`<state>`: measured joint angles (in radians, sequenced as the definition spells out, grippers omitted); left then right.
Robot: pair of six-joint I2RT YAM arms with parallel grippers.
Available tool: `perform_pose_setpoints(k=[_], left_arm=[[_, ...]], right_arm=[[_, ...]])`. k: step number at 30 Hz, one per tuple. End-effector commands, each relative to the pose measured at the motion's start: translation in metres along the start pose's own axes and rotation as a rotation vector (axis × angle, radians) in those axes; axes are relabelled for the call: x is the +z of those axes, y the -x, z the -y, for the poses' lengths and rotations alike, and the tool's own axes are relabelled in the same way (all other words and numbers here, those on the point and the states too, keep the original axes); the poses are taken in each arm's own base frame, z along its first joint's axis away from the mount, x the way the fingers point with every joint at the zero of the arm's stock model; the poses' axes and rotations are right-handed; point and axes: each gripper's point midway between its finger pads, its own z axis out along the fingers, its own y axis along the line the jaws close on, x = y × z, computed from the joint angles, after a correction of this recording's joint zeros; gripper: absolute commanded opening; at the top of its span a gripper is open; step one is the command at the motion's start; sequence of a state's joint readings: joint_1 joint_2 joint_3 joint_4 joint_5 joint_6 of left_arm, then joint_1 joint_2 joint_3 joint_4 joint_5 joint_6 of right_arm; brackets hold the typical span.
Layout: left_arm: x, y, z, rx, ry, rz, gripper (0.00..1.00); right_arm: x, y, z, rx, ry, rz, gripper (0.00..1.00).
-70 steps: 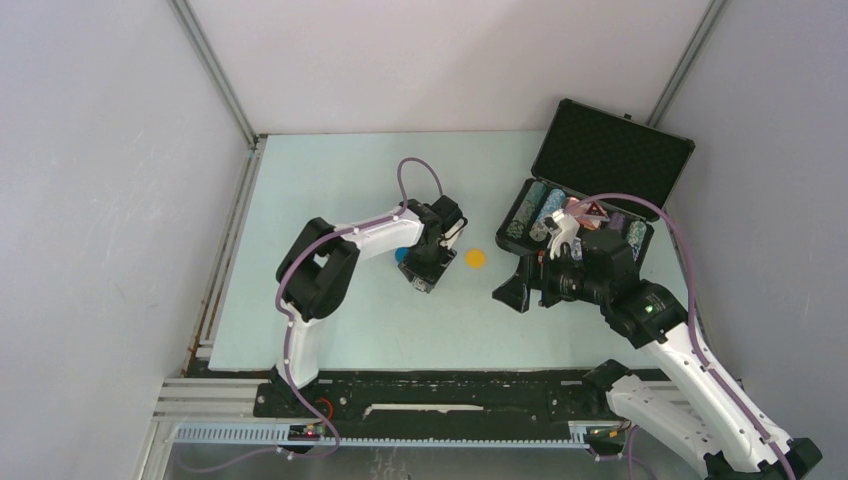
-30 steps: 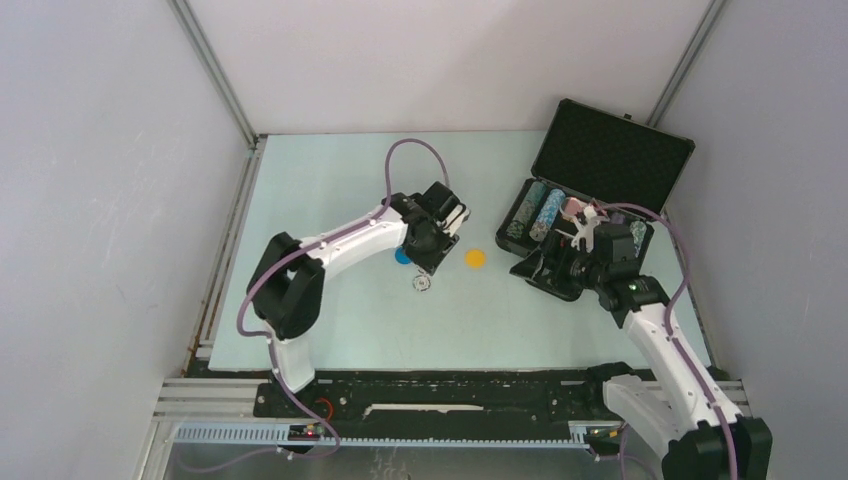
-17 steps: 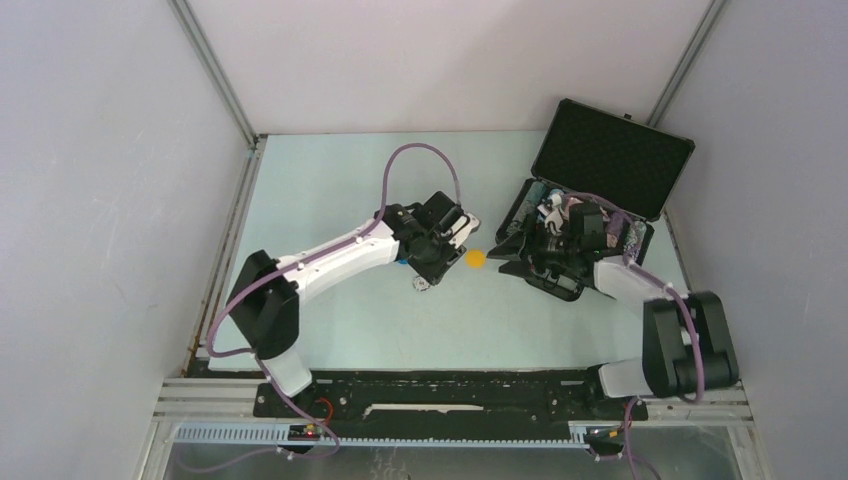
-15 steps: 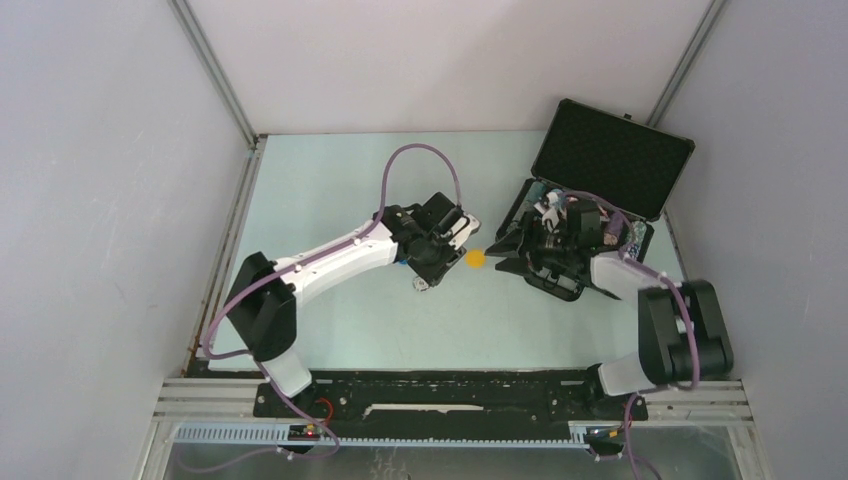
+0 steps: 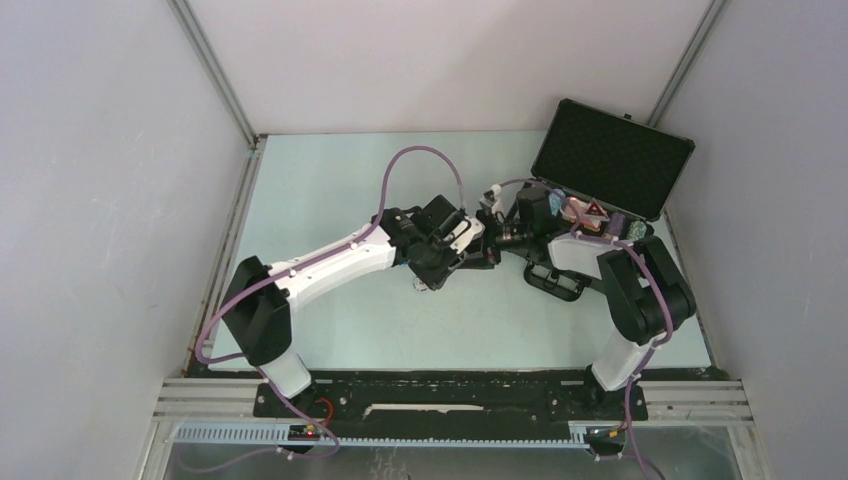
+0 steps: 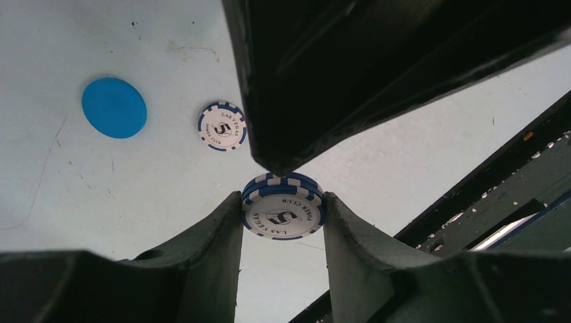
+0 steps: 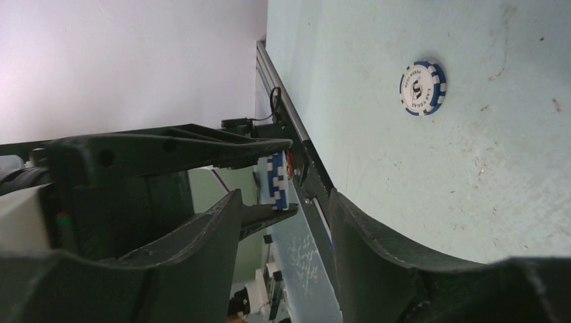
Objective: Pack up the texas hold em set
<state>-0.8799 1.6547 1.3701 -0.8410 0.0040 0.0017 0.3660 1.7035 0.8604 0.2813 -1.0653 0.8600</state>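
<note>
On the pale blue table, a flat round blue disc lies farthest left. Just beside it lies a single blue-and-white striped poker chip, face up and apart from the disc. To its right, the left jaws are closed on a small stack of blue-and-white striped poker chips, pinched by its rim above the table. The right jaws reach in from the other side and stand parted around that same stack. In the right wrist view there is a gap on each side, though one finger's tip sits right at the stack's top edge. Farthest right, the black foam-lined briefcase stands open with its lid raised, and a small red triangle lies inside its base.
</note>
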Motion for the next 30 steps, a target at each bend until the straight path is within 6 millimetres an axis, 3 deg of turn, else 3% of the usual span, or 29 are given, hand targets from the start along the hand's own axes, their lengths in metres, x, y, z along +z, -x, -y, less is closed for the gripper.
perform_pose_setpoints(k=[1,8,15,23,25,30], left_arm=[[-0.014,0.002,0.006,0.027,-0.016,0.044,0.0],[-0.018,0.002,0.01,0.039,-0.019,0.061,0.0],[-0.014,-0.001,0.011,0.045,-0.013,0.043,0.0],[-0.01,-0.003,0.015,0.052,-0.018,0.03,0.0],[-0.01,-0.003,0.016,0.053,-0.019,0.03,0.0],[-0.014,0.0,0.012,0.051,0.007,0.048,0.0]], right_arm=[[0.018,-0.008,-0.01,-0.038,0.048,-0.055,0.58],[0.033,-0.032,-0.016,-0.084,0.034,-0.108,0.58],[0.039,-0.037,-0.016,-0.074,0.032,-0.124,0.47],[0.043,-0.044,-0.023,-0.078,0.051,-0.132,0.16],[0.042,-0.045,-0.028,-0.064,0.072,-0.125,0.03],[0.04,-0.047,-0.039,-0.047,0.137,-0.111,0.0]])
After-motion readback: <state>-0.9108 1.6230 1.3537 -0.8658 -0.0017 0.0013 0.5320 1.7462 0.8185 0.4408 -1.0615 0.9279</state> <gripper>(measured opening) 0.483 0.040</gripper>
